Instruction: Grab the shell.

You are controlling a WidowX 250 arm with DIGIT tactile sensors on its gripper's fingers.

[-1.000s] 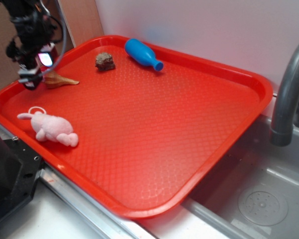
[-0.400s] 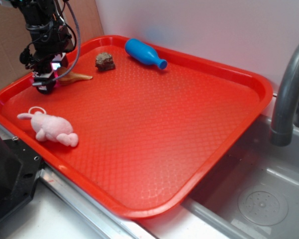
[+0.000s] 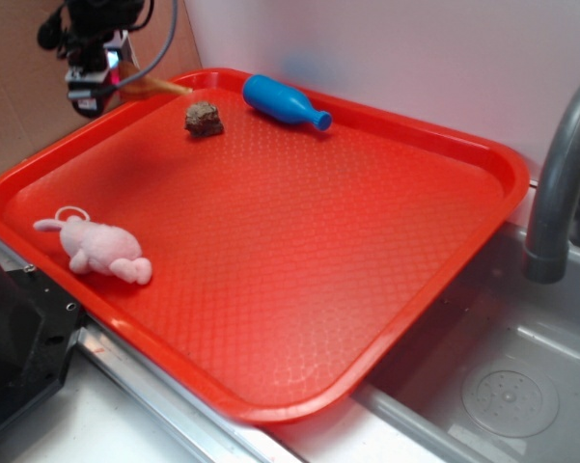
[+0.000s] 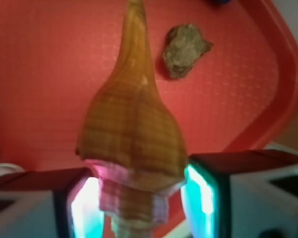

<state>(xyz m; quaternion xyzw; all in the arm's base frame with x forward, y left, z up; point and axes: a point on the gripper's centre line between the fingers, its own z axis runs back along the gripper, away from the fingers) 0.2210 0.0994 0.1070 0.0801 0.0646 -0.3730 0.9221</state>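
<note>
Red tray [image 3: 444,260] beside a sink [image 3: 502,386], holding three small items.

A dark brown-grey rock [image 3: 204,118] sits near the tray's far edge, with a blue toy bottle [image 3: 283,101] lying on its side just beside it. A pink plush toy [image 3: 96,249] lies well apart, at the near left rim. A grey faucet [image 3: 560,183] arches up at the right.

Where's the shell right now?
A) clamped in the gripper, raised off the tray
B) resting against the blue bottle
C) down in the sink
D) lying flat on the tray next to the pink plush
A: the wrist view shows the shell pinched between the fingers of the gripper, and the exterior view shows it held above the tray.
</note>
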